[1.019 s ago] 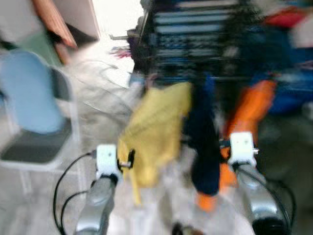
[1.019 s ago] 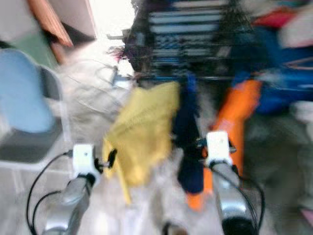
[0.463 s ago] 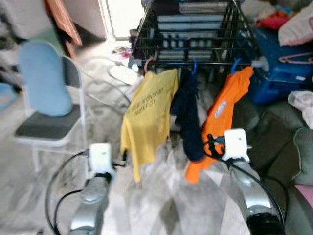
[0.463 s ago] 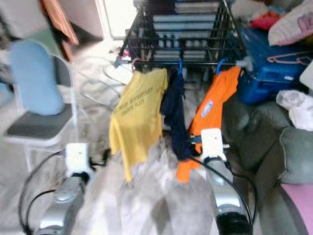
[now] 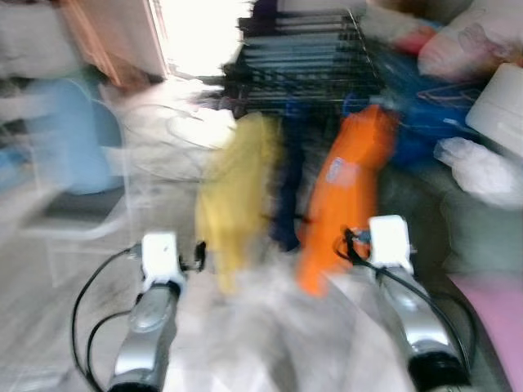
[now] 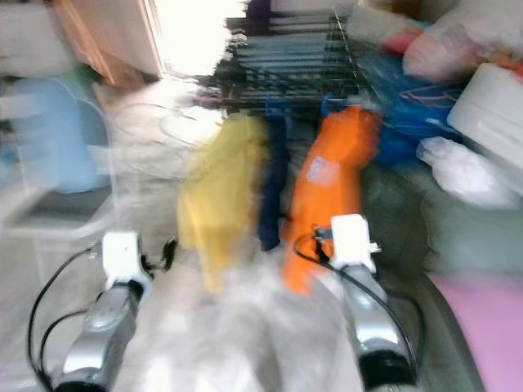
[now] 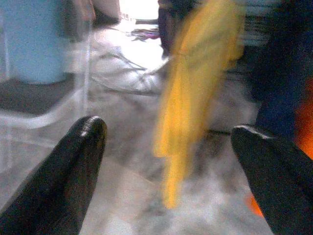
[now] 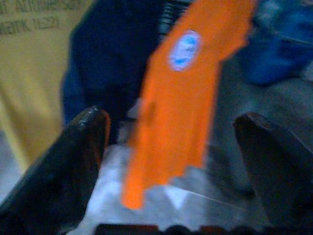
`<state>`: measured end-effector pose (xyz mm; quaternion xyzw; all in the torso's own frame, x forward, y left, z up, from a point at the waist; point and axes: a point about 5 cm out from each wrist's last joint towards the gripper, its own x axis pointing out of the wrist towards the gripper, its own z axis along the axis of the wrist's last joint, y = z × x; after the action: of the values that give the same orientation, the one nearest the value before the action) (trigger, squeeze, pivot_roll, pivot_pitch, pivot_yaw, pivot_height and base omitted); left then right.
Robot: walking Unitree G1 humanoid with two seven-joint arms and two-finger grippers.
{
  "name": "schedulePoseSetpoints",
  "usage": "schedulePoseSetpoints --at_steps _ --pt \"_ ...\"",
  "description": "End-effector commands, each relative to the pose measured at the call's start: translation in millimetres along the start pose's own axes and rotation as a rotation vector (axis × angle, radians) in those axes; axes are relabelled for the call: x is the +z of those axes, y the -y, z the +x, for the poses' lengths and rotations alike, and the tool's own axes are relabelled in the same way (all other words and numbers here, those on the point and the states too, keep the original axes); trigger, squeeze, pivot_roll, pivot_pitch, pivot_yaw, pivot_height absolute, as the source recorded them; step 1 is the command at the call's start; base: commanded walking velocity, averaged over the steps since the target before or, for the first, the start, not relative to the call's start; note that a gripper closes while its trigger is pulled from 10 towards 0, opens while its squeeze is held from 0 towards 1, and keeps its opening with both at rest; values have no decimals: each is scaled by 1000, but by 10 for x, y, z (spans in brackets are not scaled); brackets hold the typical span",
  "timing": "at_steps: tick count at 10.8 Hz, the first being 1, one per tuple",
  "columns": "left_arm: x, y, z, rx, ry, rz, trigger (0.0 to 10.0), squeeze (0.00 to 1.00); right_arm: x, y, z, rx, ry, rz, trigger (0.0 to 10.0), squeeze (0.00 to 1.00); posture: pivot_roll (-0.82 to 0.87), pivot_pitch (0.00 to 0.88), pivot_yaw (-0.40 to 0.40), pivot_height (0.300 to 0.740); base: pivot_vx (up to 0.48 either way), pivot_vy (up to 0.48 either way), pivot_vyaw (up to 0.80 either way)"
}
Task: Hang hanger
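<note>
Blurring across both eye views, the scene suggests the robot is on the move, so the step in hand is hard to judge. A black rack [image 5: 302,57] stands ahead, and three garments hang from its front rail: a yellow shirt [image 5: 233,192], a dark blue one [image 5: 286,188] and an orange one [image 5: 339,204]. The hangers themselves are too smeared to make out, though the clothes hang as hung clothes do. A blue chair [image 5: 73,155] stands to the left, and a blue box [image 5: 437,106] and white bundles lie to the right.

Both arms are raised toward the rack. The left gripper [image 7: 166,161] has its fingers [image 7: 73,166] spread wide with nothing between them — the yellow shirt hangs well ahead. The right gripper [image 8: 171,166] is likewise spread and empty, with the orange shirt near its fingers [image 8: 63,166] but apart from them.

This fits either a hanger just hung and let go, or an approach with no hanger in hand. A next move needs a steady view.
</note>
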<state>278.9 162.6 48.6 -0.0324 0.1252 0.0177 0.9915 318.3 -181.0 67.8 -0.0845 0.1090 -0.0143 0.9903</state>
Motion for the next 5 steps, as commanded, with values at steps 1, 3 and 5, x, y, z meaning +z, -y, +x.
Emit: schedulePoseSetpoints --at_steps 1,3,5 --pt "-50 -48 57 18 -28 16 10000 0 14 -100 32 13 1 34 10000 0 -141 0 96 740 0 0 0" --pt "-79 -149 139 63 -55 38 10000 0 8 -147 69 21 -7 66 10000 0 -141 0 103 740 0 0 0" --pt "-100 -287 180 110 -86 30 10000 0 -35 -152 90 28 -31 80 10000 0 -136 0 103 740 0 0 0"
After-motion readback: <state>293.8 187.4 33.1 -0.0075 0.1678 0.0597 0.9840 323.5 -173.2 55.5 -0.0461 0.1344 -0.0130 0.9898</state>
